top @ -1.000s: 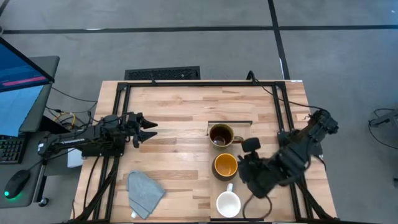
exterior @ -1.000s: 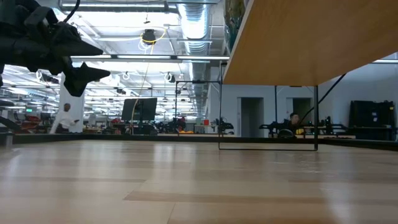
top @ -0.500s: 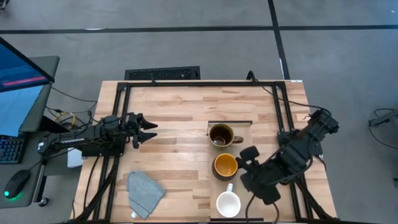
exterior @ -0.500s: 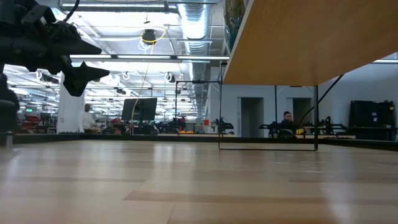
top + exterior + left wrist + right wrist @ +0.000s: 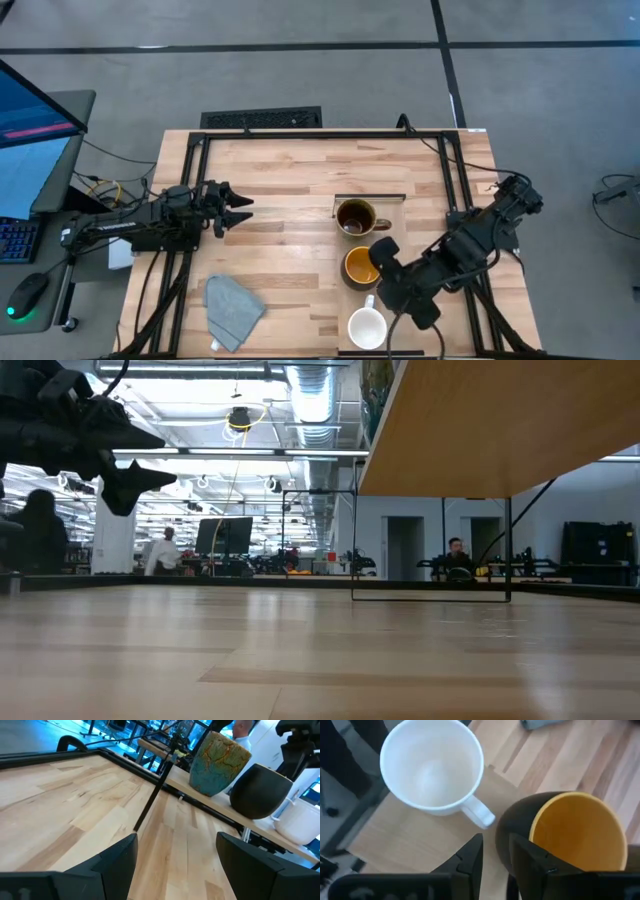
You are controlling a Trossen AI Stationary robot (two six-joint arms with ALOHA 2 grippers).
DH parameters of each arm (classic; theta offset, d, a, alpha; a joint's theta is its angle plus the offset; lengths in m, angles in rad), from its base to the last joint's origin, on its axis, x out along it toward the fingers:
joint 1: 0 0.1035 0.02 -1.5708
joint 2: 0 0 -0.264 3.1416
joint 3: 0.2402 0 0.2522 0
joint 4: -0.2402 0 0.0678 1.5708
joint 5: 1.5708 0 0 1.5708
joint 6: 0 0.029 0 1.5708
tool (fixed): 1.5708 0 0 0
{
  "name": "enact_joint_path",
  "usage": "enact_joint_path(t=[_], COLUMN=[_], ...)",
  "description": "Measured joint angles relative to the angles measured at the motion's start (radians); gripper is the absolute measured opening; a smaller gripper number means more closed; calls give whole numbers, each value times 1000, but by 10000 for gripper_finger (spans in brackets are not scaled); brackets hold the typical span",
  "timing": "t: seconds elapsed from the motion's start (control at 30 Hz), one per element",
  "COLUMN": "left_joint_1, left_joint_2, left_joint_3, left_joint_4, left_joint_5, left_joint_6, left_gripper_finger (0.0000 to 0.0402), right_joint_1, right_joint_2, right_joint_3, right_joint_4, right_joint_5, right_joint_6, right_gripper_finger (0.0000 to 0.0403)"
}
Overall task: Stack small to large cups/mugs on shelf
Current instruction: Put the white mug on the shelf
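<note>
Cloth first, at the far left of what I work over: a crumpled grey-blue cloth [image 5: 233,307] lies on the striped wooden surface [image 5: 290,180], and it is none of my business. My left gripper [image 5: 238,208] hangs over the left half of that surface with its fingers spread wide and nothing between them, well apart from the mugs; that arm lies stretched out low, pointing toward the centre, and only waits. Moving right, the three mugs stand upright in a row on the long, narrow pale wood shelf [image 5: 405,845], the row running along its long axis: the glossy dark brown mug [image 5: 354,218] at the far end, the mug that is yellow inside and dark outside [image 5: 361,266] in the middle, and the smaller plain white mug [image 5: 367,328] at the near end, its handle turned toward the yellow one. My right gripper [image 5: 386,266] is much the nearer. It sits just beside the yellow mug's right flank, its fingers part open and holding nothing, pointing down at the gap between that mug and the white mug's handle. I judge the white mug lies just nearward of it. My right arm reaches in bent from the right edge.
</note>
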Motion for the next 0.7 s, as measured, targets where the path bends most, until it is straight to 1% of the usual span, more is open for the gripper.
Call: enact_joint_path(t=[0.2,0.4,0.57,0.7], left_joint_1=[0,0,0,0], left_joint_2=[0,0,0,0], left_joint_3=[0,0,0,0], left_joint_4=[-1,-2,-2,-2], left_joint_5=[0,-1,-1,-1], left_joint_6=[-25,-25,-25,-25], left_gripper_finger=[261,261,261,261], right_joint_1=[7,-6,-9,2], right_joint_2=[0,0,11,36], right_joint_3=[0,0,0,0], right_joint_4=[-20,-15,-6,-13], right_joint_5=[0,0,0,27], right_joint_6=[-172,-188,-315,-329], right_gripper_finger=[118,118,118,118])
